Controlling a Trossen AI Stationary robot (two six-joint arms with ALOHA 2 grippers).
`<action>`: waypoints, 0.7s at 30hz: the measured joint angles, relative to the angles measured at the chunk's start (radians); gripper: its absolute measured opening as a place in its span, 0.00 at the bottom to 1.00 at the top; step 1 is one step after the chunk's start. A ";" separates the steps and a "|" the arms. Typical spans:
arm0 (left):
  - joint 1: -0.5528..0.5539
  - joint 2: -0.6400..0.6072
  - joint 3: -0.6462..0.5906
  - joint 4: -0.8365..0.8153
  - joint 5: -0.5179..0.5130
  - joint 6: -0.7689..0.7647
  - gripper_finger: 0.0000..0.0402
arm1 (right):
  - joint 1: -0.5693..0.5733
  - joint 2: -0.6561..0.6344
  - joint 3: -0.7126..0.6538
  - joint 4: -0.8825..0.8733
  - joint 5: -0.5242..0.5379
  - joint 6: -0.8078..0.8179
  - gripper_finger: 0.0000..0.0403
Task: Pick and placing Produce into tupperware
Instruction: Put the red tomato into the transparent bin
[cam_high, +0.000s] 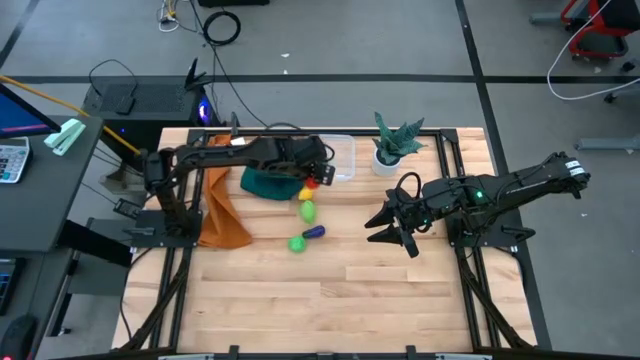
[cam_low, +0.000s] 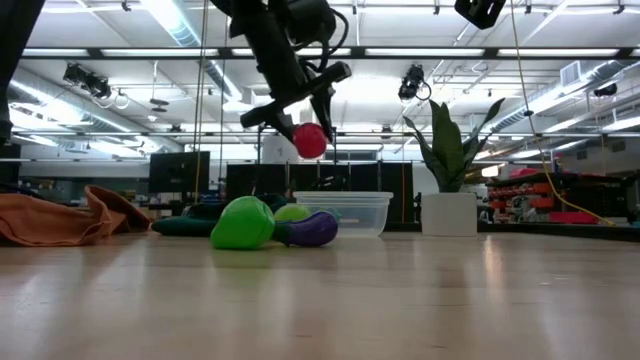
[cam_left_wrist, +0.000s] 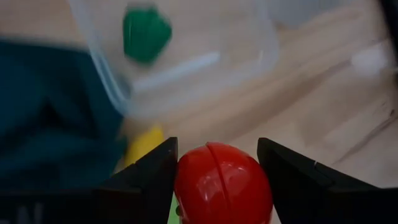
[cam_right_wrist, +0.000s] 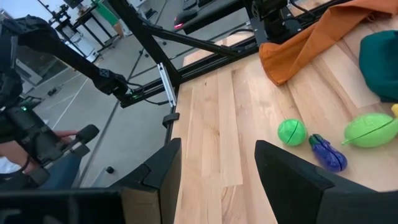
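Note:
My left gripper (cam_left_wrist: 217, 148) is shut on a round red produce piece (cam_left_wrist: 222, 183), held above the table beside the clear tupperware (cam_high: 341, 158). A dark green piece (cam_left_wrist: 146, 32) shows through the tupperware's clear wall. On the wood lie a yellow piece (cam_high: 305, 193), a light green piece (cam_high: 307, 210), a green ball (cam_high: 298, 243) and a purple piece (cam_high: 314, 232). My right gripper (cam_high: 392, 228) hangs open, right of these, with nothing between its fingers (cam_right_wrist: 158, 174). My left gripper pinches the red piece by two opposite sides (cam_left_wrist: 181, 180), one finger on each. The fingers slant downward, coming from the table's left side. The piece is lifted clear of the table (cam_low: 310, 140).
A teal cloth (cam_high: 265, 183) lies under the left arm, next to the tupperware, and an orange cloth (cam_high: 220, 215) at the left edge. A potted plant (cam_high: 392, 145) stands at the far edge, right of the tupperware. Bare wood fills the near half. A person's hand (cam_right_wrist: 62, 137) shows beyond the table.

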 joint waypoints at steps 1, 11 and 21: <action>0.010 0.000 0.003 0.012 -0.008 0.021 0.55 | 0.000 0.000 0.000 0.000 0.000 0.001 0.41; 0.100 0.012 0.007 0.132 -0.006 0.158 0.56 | 0.000 0.000 0.000 0.000 0.000 0.030 0.41; 0.136 0.101 0.007 0.229 0.064 0.270 0.56 | 0.000 0.000 0.000 0.012 0.000 0.070 0.41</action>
